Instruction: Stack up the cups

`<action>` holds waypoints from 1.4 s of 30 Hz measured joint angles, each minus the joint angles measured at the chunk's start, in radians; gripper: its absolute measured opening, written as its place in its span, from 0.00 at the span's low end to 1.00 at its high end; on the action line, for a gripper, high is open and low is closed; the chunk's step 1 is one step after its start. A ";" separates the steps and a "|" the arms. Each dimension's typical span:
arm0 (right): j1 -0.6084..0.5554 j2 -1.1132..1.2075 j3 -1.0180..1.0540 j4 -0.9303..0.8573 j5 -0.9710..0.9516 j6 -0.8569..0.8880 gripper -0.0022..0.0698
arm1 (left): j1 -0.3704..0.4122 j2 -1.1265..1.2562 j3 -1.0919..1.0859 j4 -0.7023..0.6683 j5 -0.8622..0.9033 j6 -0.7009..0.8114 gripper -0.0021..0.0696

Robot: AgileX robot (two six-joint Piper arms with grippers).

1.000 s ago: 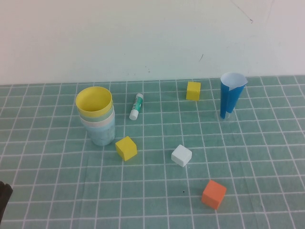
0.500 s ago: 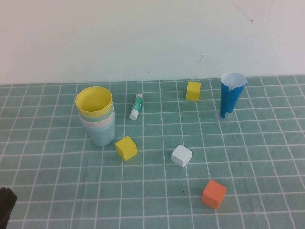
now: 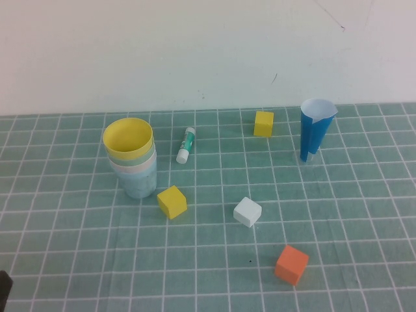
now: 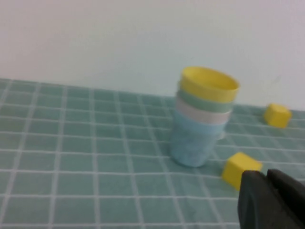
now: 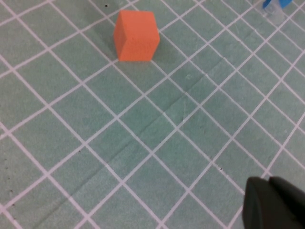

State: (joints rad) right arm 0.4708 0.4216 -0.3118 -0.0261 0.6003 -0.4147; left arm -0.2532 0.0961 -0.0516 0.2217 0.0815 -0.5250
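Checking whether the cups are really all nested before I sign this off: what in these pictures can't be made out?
- Cup stack: the nested cups show only rim bands, their bodies hidden inside the light blue cup.
- Left gripper: cut off by the left wrist view's edge; a dark sliver at the high view's corner.
- Right gripper: cut off in the right wrist view, absent from the high view.

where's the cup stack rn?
High view: cup stack stands upright on the robot's left, far side of the mat, left of the glue stick and a yellow cube.

cups (image 3: 132, 162): 4 stacked | cubes: 2 yellow (image 3: 172, 201), 1 white (image 3: 247, 212), 1 orange (image 3: 291, 264) | cone (image 3: 316, 130): 1 | tube (image 3: 186, 145): 1
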 joint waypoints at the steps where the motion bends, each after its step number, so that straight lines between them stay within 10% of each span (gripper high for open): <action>1: 0.000 0.000 0.000 0.000 0.000 0.000 0.03 | 0.020 0.000 0.008 -0.003 0.000 0.017 0.03; 13: -0.002 0.000 0.000 0.002 0.002 0.000 0.03 | 0.141 -0.106 0.071 -0.277 0.216 0.303 0.03; 42: -0.002 0.000 0.000 0.002 0.002 0.000 0.03 | 0.147 -0.108 0.071 -0.284 0.224 0.479 0.03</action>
State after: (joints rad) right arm 0.4693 0.4216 -0.3118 -0.0241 0.6026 -0.4147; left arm -0.1062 -0.0123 0.0195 -0.0623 0.3057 -0.0463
